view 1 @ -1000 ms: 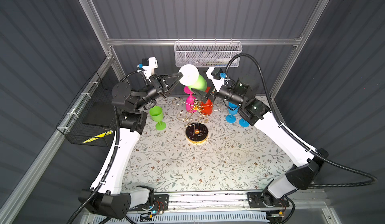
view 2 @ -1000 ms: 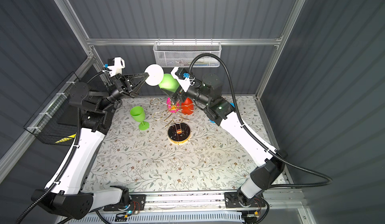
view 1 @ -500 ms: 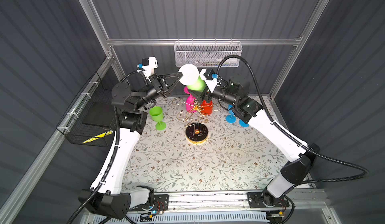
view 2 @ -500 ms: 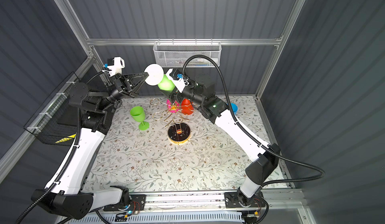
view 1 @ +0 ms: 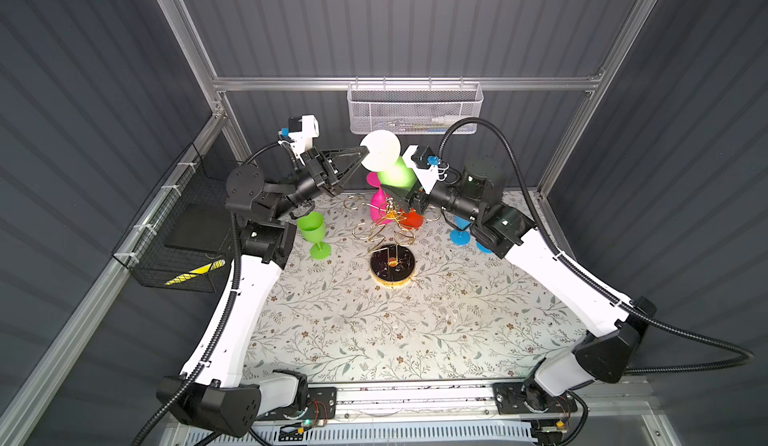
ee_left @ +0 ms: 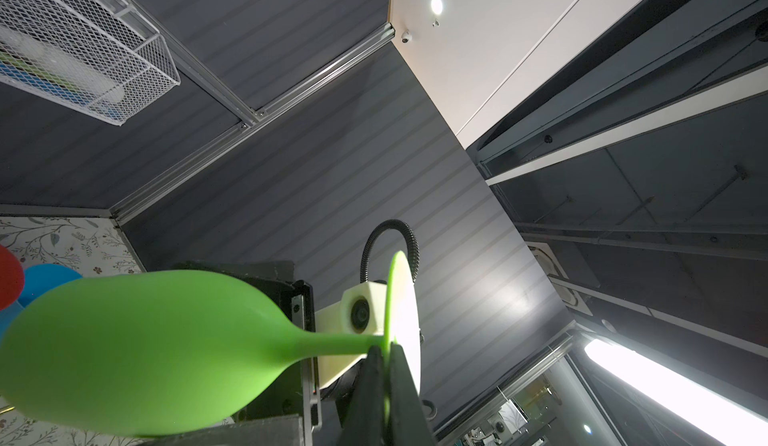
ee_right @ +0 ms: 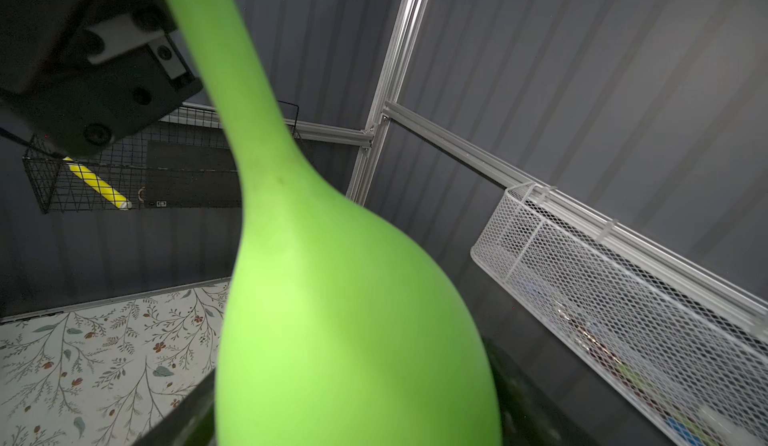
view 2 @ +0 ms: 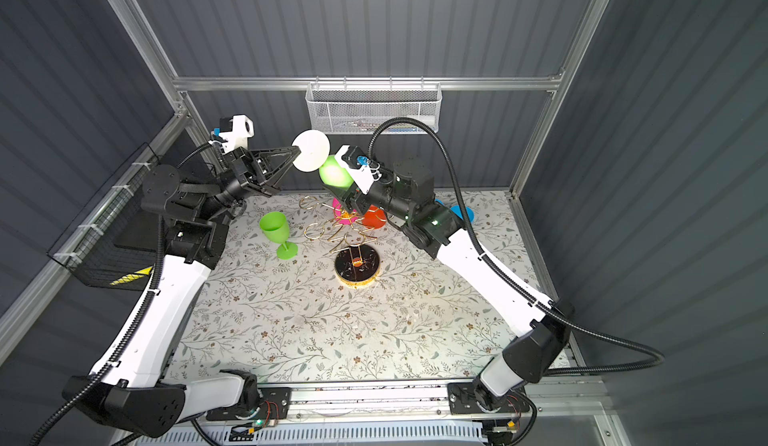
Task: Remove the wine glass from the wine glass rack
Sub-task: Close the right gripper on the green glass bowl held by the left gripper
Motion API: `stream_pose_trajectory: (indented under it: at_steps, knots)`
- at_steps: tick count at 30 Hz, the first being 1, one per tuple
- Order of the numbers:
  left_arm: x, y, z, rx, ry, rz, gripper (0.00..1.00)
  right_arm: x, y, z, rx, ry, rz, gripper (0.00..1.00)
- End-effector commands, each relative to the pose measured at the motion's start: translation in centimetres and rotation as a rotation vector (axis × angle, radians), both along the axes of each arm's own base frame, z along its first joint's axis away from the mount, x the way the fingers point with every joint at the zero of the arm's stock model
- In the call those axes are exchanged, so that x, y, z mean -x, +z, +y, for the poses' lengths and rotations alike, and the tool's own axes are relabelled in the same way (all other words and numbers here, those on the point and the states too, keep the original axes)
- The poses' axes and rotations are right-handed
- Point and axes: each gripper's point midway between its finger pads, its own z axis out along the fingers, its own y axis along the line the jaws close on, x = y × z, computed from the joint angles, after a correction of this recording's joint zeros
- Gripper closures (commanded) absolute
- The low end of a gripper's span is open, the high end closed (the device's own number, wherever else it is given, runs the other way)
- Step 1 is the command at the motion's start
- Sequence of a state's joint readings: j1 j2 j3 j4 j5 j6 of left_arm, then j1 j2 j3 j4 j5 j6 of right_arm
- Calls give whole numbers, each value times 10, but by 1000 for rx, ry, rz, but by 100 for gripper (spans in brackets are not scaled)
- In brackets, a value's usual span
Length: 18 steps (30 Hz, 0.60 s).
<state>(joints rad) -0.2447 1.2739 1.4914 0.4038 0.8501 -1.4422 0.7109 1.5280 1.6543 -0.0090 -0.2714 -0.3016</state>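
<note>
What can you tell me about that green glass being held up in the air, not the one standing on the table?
The raised green glass is lime, matte and plastic-looking, with a rounded bowl, a slim stem and a flat round foot that glares pale in the light. It hangs tilted, foot uppermost, above the gold rack and seemingly free of its rings. The left gripper pinches the foot's rim. The right gripper sits at the bowl; whether it touches is unclear.

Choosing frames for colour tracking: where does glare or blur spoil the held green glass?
In both top views the held green wine glass has its foot blown out white; in the left wrist view that foot glares white at the left gripper; in the right wrist view its bowl fills much of the frame without glare.
</note>
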Motion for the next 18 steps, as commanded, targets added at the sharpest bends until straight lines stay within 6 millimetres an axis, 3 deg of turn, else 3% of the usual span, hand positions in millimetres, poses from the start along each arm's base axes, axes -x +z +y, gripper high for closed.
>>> stream_pose_trajectory:
  at_steps: [1, 4, 8, 12, 18]
  knots:
    - [13, 10, 4, -12, 23, -108, 81, 16, 11, -23, -65, -42, 75, 34]
    - [12, 9, 5, -25, 38, -131, 62, 26, 1, -40, -67, -83, 129, 36]
    - [5, 1, 5, -51, 78, -156, 46, 40, -22, -62, -36, -131, 214, 39]
    - [-7, -13, 6, -130, 158, -233, 40, 54, -47, -85, -2, -190, 317, 42]
    - [-28, -43, 8, -368, 336, -456, 41, 79, -70, -118, 44, -261, 441, 44]
